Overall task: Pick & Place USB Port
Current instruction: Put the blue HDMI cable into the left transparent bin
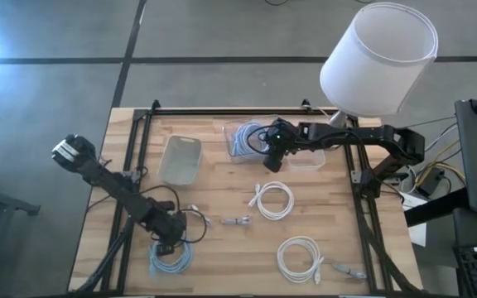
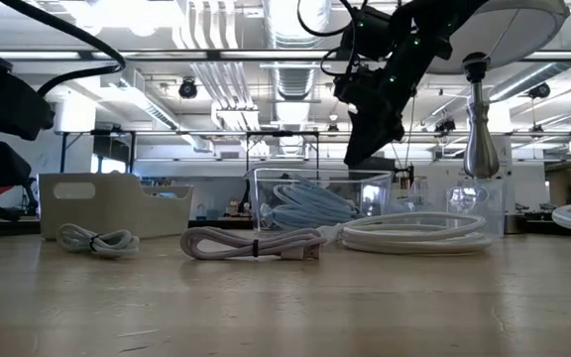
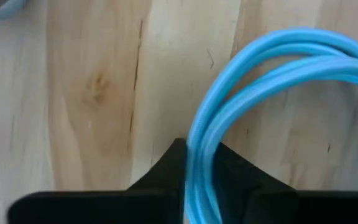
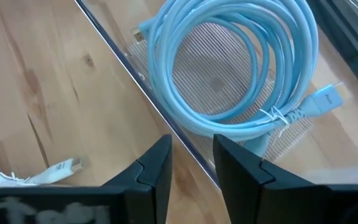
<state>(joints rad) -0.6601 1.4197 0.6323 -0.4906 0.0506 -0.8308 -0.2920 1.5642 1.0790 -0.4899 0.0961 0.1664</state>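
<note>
A light-blue coiled cable lies near the table's near-left corner. My left gripper stands at it, shut on its strands. A second light-blue cable lies coiled in a clear bin at the far middle. My right gripper hangs open and empty above that bin's near wall, and the low view shows it high over the bin. Two white coils and a small grey cable lie on the wood. My left gripper pinches a few strands of the light-blue cable between its two fingers, coming from above and pointing down. The strands run lengthwise through the gap. The rest of the loop curves away over the wood; whether it is lifted, I cannot tell.
A beige bin stands at the far left and a second clear bin next to the first. A lamp with a white shade stands at the far right corner. A small connector piece lies near the right near edge.
</note>
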